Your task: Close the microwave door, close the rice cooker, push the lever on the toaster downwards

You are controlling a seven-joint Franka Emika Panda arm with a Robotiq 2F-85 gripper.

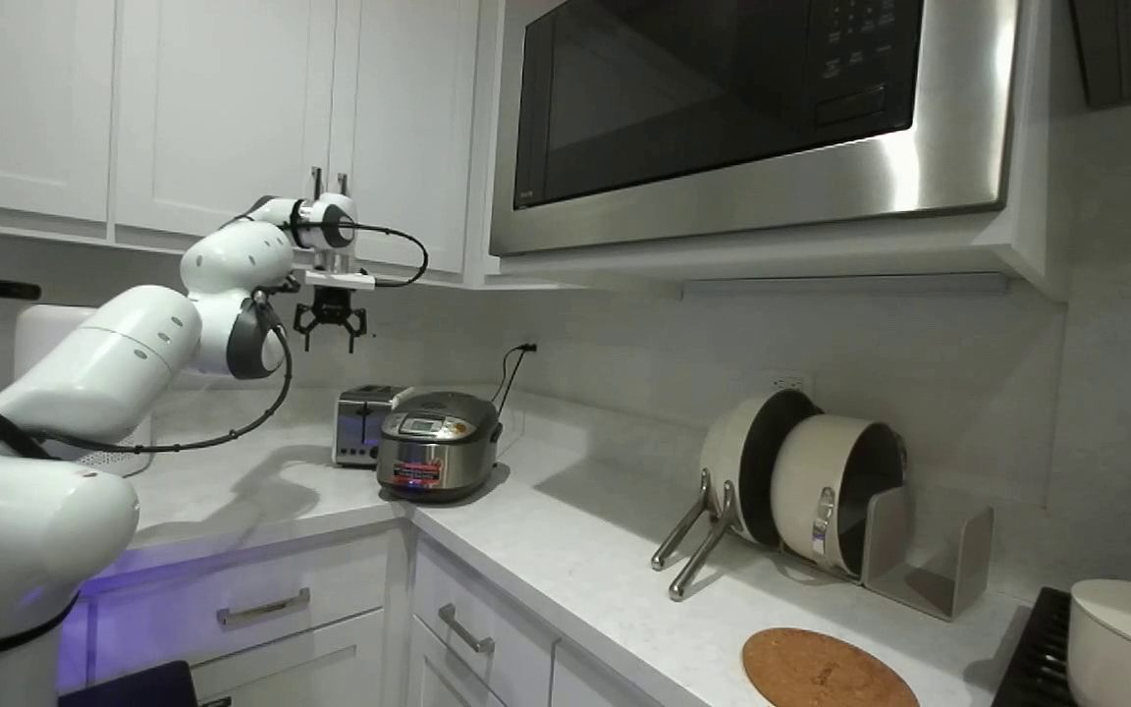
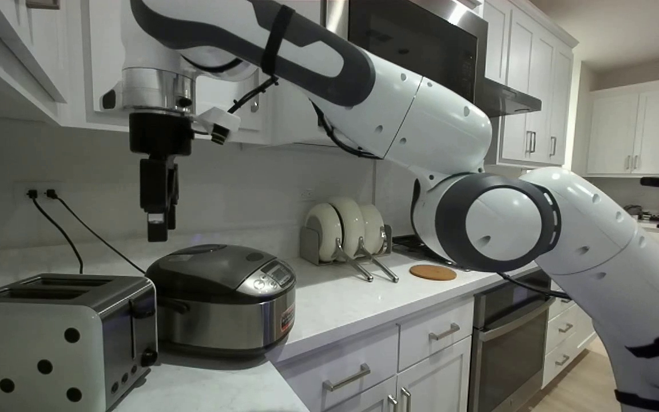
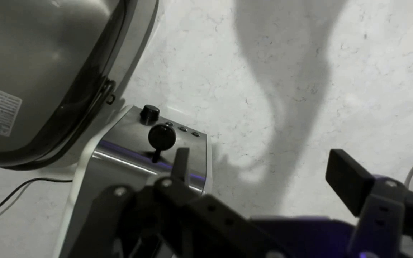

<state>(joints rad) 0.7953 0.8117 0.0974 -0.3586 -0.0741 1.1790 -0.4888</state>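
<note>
Wide-spread tool (image 1: 330, 343), perhaps directly above toaster (image 2: 60, 346)

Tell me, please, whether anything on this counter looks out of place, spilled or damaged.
Nothing stands out. The rounded metallic rice cooker sits upright, lid down; the boxy white-and-silver toaster with black dots stands beside it; the round cream pans stand on edge in a grey rack. I see no spill or damage.

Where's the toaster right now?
In an exterior view, the toaster stands on the counter at the picture's lower left, beside the rice cooker. The wrist view shows it lower left too, partly hidden by the open gripper.
</note>
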